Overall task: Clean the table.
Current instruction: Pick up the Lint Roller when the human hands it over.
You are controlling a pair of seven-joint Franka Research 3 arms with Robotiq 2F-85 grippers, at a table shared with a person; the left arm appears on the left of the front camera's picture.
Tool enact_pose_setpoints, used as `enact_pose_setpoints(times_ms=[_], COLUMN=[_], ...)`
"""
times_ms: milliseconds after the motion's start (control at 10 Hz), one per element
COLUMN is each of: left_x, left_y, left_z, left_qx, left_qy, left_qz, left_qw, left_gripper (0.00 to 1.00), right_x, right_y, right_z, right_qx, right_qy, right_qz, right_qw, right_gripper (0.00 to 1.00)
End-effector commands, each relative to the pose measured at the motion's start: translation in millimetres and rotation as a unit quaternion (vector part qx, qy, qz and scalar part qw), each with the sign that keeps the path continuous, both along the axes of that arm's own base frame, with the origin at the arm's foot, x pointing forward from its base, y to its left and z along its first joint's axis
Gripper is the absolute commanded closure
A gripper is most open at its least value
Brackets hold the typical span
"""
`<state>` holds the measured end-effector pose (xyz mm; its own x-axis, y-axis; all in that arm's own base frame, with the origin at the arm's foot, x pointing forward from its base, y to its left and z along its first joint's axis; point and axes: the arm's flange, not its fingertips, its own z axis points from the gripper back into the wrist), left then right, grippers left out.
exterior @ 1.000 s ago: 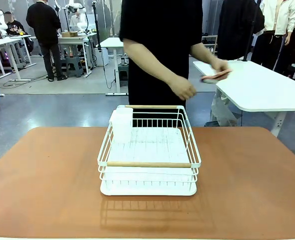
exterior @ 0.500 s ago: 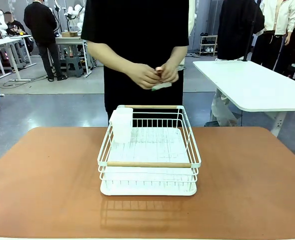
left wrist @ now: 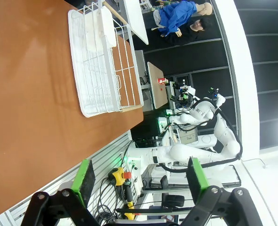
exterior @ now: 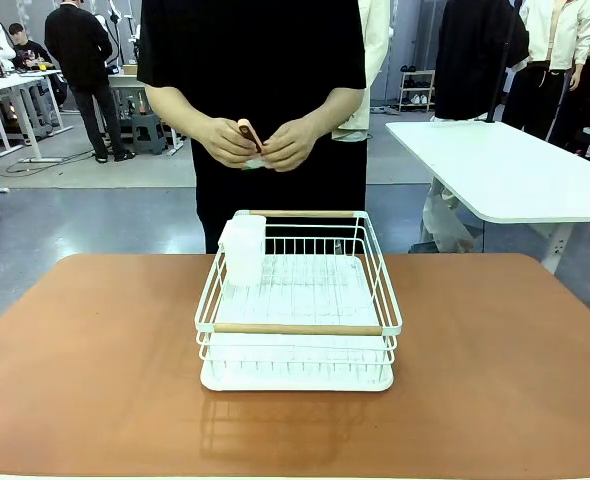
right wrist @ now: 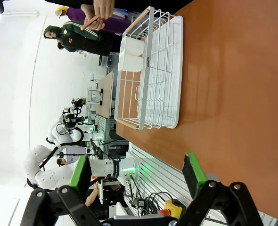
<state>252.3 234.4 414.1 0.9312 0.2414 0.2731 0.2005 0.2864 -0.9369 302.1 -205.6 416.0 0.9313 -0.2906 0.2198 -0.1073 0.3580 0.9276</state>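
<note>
One terracotta desk (exterior: 85, 360) carries one white wire rack (exterior: 297, 300) at its middle, with two wooden handles (exterior: 297, 328) and one white holder (exterior: 243, 250) in the rack's far left corner. Beyond the rack stands one person, two hands (exterior: 225, 140) together on one small orange item (exterior: 246, 131). Well apart from the rack, the left end effector (left wrist: 140, 176) and the right end effector (right wrist: 136, 172) both gape wide, gripping nothing

I'm looking at what's pretty clearly a robotics lab, the open-hall kind. My terracotta table (exterior: 95, 380) is sitting on a bare grey floor (exterior: 105, 215), a white desk on metal legs (exterior: 515, 170) is standing right behind it, and people (exterior: 87, 60) are working at more benches further back. A yellow e-stop box (left wrist: 121, 175) and loose cables (left wrist: 106, 200) are showing under my left wrist.
</note>
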Motion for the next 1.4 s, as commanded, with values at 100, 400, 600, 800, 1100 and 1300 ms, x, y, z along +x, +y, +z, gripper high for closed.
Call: enact_pose_setpoints(times_ms=[100, 400, 600, 800, 1100, 1300], left_x=[-2.0, -2.0, -2.0, -2.0, -2.0, -2.0], left_y=[1.5, 1.5, 1.5, 1.5, 1.5, 1.5], left_z=[0.0, 0.0, 0.0, 0.0, 0.0, 0.0], left_qx=[-0.004, -0.004, -0.004, -0.004, -0.004, -0.004], left_qy=[0.001, 0.001, 0.001, 0.001, 0.001, 0.001], left_qz=[0.0, 0.0, 0.0, 0.0, 0.0, 0.0], left_qw=[1.0, 1.0, 1.0, 1.0, 1.0, 1.0], left_gripper=[0.0, 0.0, 0.0, 0.0, 0.0, 0.0], right_x=[-0.6, -0.6, -0.6, -0.6, -0.6, -0.6], right_y=[0.0, 0.0, 0.0, 0.0, 0.0, 0.0], right_z=[3.0, 3.0, 3.0, 3.0, 3.0, 3.0], right_qx=[0.004, 0.004, 0.004, 0.004, 0.004, 0.004], right_qy=[-0.005, -0.005, -0.005, -0.005, -0.005, -0.005], right_qz=[0.001, 0.001, 0.001, 0.001, 0.001, 0.001], right_qw=[1.0, 1.0, 1.0, 1.0, 1.0, 1.0], right_gripper=[0.0, 0.0, 0.0, 0.0, 0.0, 0.0])
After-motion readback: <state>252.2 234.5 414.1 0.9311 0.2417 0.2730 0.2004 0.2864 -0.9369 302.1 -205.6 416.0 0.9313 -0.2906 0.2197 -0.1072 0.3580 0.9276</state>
